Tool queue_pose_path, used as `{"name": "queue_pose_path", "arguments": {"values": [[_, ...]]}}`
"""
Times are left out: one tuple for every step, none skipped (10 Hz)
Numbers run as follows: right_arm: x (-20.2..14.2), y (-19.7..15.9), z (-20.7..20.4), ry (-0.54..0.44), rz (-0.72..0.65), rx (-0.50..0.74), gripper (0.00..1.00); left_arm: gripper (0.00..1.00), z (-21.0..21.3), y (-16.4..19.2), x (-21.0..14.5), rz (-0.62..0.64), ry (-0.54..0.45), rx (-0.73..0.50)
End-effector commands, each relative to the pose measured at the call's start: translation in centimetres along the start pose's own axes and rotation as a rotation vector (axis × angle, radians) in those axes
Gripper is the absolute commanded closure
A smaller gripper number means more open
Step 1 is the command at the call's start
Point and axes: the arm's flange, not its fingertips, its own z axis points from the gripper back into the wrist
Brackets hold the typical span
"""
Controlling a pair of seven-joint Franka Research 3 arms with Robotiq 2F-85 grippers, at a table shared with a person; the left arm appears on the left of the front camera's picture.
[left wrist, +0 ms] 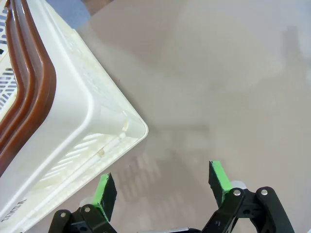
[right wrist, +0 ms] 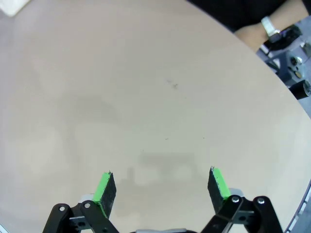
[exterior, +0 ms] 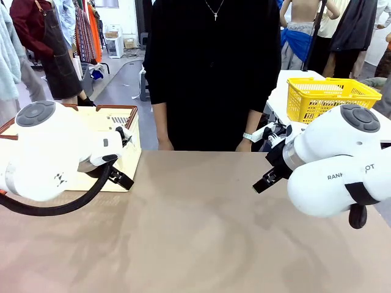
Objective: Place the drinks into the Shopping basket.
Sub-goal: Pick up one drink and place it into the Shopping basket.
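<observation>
Basket: cream, brown-rimmed, on the table, corner just beside my left gripper.
Left gripper: wide, empty.
Right gripper: wide, empty, well apart from the basket.
Drinks: none held. I cannot tell whether any are inside the basket, and judge loading not begun.

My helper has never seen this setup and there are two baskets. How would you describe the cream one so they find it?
Start at the tan table; at its far left corner stands the cream basket. It is slotted plastic with a brown rim, while the yellow basket sits off that table, on a white surface at the far right.
</observation>
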Motion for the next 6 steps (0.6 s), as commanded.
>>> {"name": "queue_pose_path", "arguments": {"values": [[0.0,0.0,0.0,0.0,0.0,0.0,0.0,0.0,0.0,0.0,0.0,0.0,0.0,0.0],[0.0,0.0,0.0,0.0,0.0,0.0,0.0,0.0,0.0,0.0,0.0,0.0,0.0,0.0],[0.0,0.0,0.0,0.0,0.0,0.0,0.0,0.0,0.0,0.0,0.0,0.0,0.0,0.0],[0.0,0.0,0.0,0.0,0.0,0.0,0.0,0.0,0.0,0.0,0.0,0.0,0.0,0.0],[-1.1,-0.7,1.2,0.089,-0.075,0.14,0.0,0.0,1.4,-0.7,0.0,0.072,0.087,-0.159],[-2.2,-1.9,3.2,0.098,-0.195,0.281,0.0,0.0,3.2,-1.4,-0.2,0.191,0.234,-0.204]]}}
